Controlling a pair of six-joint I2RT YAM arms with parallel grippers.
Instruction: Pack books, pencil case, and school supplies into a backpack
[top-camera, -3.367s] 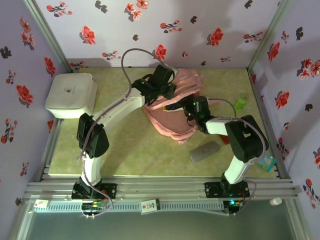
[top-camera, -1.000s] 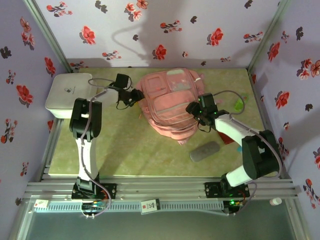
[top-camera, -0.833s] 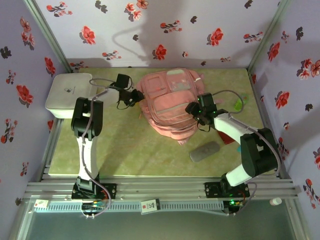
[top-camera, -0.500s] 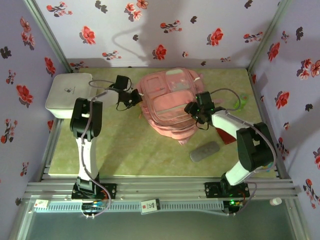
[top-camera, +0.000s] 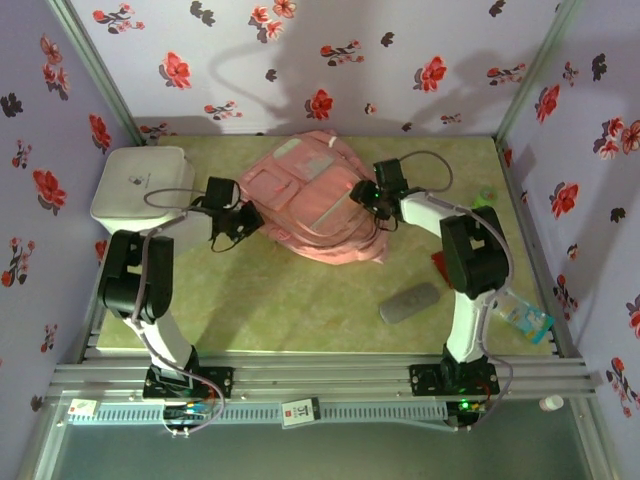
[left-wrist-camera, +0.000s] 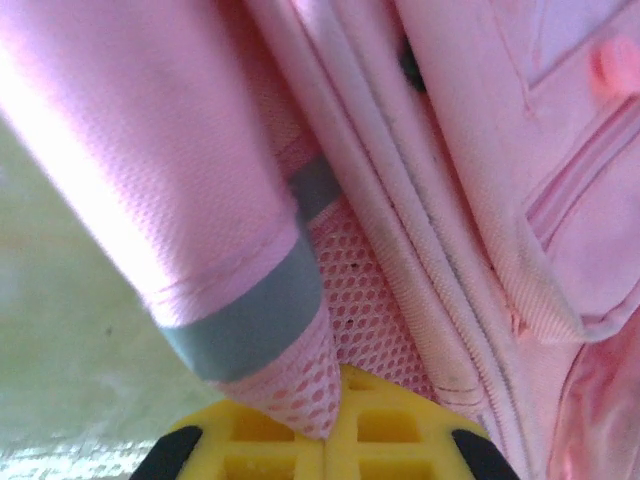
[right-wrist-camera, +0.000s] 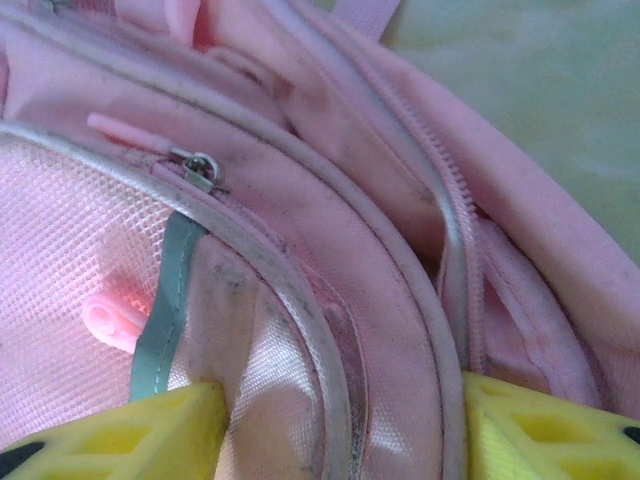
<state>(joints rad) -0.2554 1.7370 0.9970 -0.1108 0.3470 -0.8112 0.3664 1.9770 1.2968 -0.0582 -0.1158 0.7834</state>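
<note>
The pink backpack (top-camera: 310, 195) lies flat at the back middle of the table, turned at a slant. My left gripper (top-camera: 246, 222) is at its left edge, yellow fingers (left-wrist-camera: 400, 435) shut on a flap of the pack's pink mesh (left-wrist-camera: 340, 300). My right gripper (top-camera: 367, 196) is at the pack's right side. Its two fingers (right-wrist-camera: 130, 435) are wide open over the front panel (right-wrist-camera: 330, 300). The grey pencil case (top-camera: 410, 302) lies apart, nearer the front on the right. The books are out of view.
A white rounded box (top-camera: 145, 190) stands at the back left. A small green object (top-camera: 487, 197) lies by the right wall, a red thing (top-camera: 440, 263) sits under the right arm, and a blue-and-white packet (top-camera: 525, 320) lies at the front right. Flowered walls enclose three sides.
The left gripper has shut on the mesh and drawn back toward the front left. The backpack has slid left and turned, and the right gripper has gone up and left with it.
</note>
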